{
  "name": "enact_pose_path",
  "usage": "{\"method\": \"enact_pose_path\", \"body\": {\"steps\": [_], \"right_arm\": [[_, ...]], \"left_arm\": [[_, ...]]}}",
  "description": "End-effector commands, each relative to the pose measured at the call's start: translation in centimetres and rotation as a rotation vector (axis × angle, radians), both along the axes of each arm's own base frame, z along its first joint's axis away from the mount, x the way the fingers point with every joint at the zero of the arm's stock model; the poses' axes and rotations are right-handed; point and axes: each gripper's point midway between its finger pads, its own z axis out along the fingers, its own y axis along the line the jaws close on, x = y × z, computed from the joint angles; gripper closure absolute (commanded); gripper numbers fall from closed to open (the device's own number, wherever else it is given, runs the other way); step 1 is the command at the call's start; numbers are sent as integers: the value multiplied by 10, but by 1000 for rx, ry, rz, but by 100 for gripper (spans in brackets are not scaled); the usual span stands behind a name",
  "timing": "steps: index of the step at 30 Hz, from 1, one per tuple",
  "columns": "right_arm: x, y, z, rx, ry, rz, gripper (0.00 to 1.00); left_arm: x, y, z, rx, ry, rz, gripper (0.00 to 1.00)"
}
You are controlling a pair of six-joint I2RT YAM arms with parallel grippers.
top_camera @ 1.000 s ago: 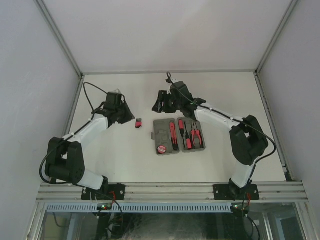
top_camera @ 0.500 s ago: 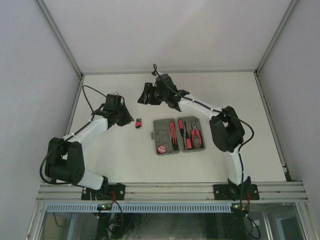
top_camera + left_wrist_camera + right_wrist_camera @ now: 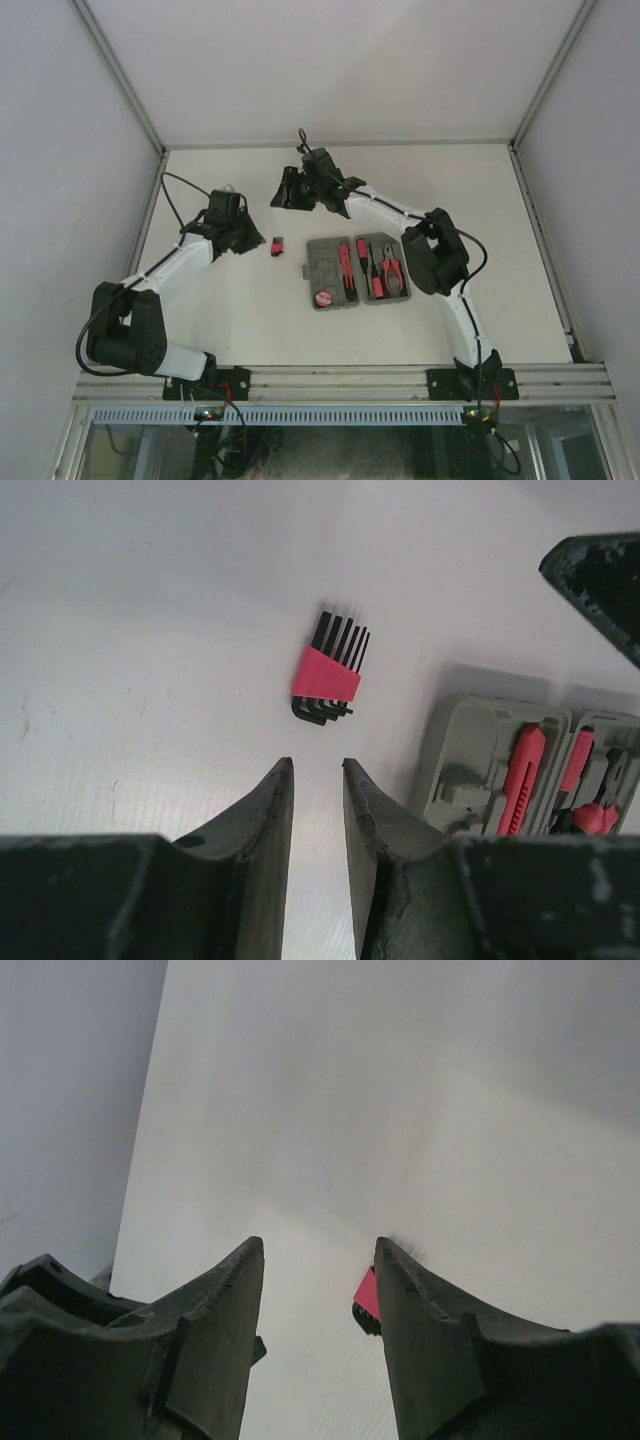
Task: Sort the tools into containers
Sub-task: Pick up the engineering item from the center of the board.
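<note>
Just left of the grey case (image 3: 357, 271), on the white table (image 3: 230, 310), the hex key set (image 3: 326, 670) lies where it lay a second ago. What has changed is the right arm: it has swung left from the case's far edge, and the right gripper (image 3: 285, 190) now hangs on the far side of the set, jaws apart and empty. The set's long axis runs away from the left gripper (image 3: 315, 770), straight ends leading, bent ends nearer its narrowly parted, empty jaws. We see thin black keys fanned in a flat red holder. The case is matte, moulded and round-cornered, holding red-handled tools (image 3: 346, 265).
</note>
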Motion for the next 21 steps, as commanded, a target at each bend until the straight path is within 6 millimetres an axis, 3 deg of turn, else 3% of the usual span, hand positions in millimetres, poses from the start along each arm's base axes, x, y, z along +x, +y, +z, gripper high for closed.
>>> {"method": "enact_pose_path", "body": {"steps": [1, 11, 21], "right_arm": [[12, 11, 19, 29, -29, -21, 52], [22, 14, 11, 2, -22, -51, 53], [18, 14, -12, -59, 12, -62, 54]], "left_arm": [[-2, 7, 6, 4, -21, 33, 70], [-3, 13, 11, 19, -35, 59, 70], [-4, 16, 11, 23, -37, 67, 70]]}}
